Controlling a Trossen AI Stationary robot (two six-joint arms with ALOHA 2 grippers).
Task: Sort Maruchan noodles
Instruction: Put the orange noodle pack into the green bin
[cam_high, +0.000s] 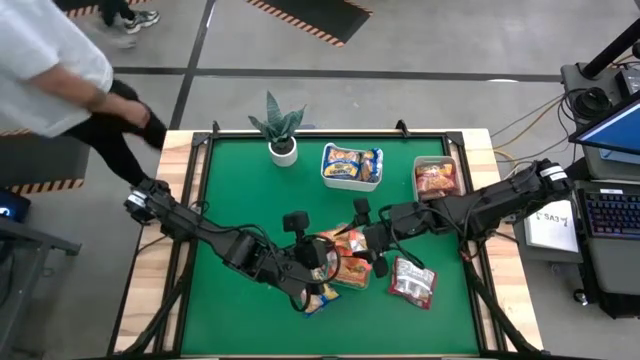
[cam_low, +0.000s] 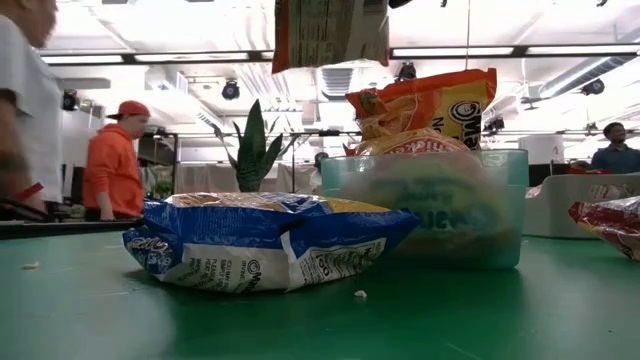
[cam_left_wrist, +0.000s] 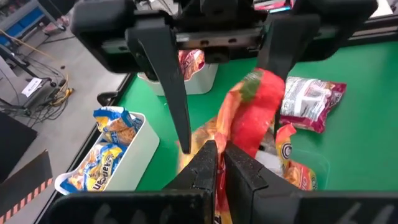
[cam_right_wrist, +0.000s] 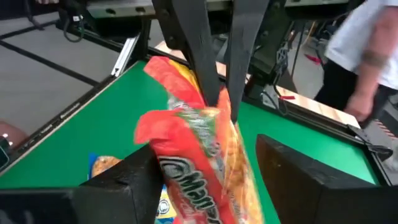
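Noodle packet, orange (cam_high: 345, 243), held up near the green worktop's (cam_high: 240, 180) centre, clamped by left tool (cam_high: 322, 252); right tool (cam_high: 362, 240) beside it. Low view: blue-and-yellow packet (cam_low: 265, 243) flat, in front of clear tray (cam_low: 440, 205). Left wrist: fingers (cam_left_wrist: 202, 165) pinched on the orange packet. Right wrist: right tool (cam_right_wrist: 205, 174) spread wide around that packet.

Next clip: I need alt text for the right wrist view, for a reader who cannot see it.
An orange noodle packet hangs pinched at its top edge by the left gripper, between the right gripper's open fingers. Below lie the green table and a yellow-and-blue packet; a person stands beyond the table's wooden edge.
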